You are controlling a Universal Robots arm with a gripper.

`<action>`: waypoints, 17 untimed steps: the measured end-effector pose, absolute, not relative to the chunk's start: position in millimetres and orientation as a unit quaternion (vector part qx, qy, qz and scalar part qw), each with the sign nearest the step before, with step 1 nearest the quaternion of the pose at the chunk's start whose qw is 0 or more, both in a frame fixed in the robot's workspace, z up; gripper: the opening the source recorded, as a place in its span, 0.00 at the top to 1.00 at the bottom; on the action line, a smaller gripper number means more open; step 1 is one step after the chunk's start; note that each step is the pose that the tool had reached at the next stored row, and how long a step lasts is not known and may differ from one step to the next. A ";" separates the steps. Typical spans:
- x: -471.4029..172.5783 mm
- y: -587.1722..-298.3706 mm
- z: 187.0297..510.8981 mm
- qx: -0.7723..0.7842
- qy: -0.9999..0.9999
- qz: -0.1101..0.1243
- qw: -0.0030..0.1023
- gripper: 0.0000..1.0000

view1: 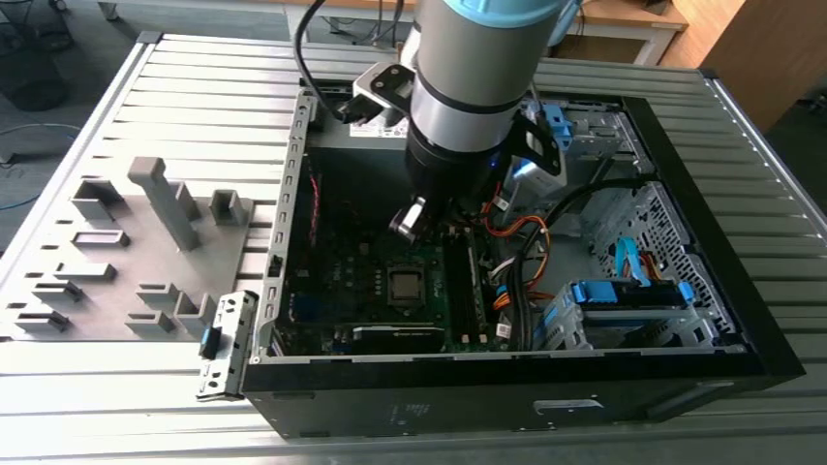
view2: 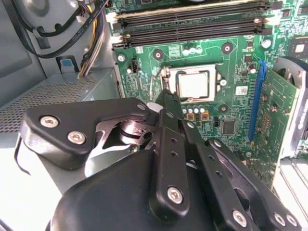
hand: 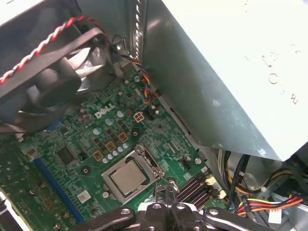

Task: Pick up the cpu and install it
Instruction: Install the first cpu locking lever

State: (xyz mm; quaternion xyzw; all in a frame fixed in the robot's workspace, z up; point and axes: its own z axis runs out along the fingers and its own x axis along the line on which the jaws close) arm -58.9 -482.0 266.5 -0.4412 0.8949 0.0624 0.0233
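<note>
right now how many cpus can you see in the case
1. The cpu lies flat in the socket on the green motherboard, beside the memory slots, just ahead of the pincer in both wrist views. Others may be hidden.

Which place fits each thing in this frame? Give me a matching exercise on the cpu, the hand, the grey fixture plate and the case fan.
Things:
1. cpu
2. hand
3. grey fixture plate
4. case fan

Places:
A. outside the computer case, on the exterior view's left
B. seated in the socket frame on the green board
C. hovering over the board just beside the socket
D. at the case wall, with a red and white twisted wire

Pairs: 1-B, 2-C, 3-A, 4-D
</note>
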 end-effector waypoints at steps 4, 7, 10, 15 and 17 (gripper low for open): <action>-55.3 -478.6 265.5 -0.441 0.895 0.062 0.023 0.90; -52.2 -476.1 264.9 -0.441 0.895 0.062 0.023 0.90; -48.8 -473.5 264.3 -0.441 0.895 0.062 0.023 0.90; -45.4 -470.7 263.1 -0.441 0.895 0.062 0.023 0.90; -45.4 -470.4 261.8 -0.441 0.895 0.062 0.024 0.90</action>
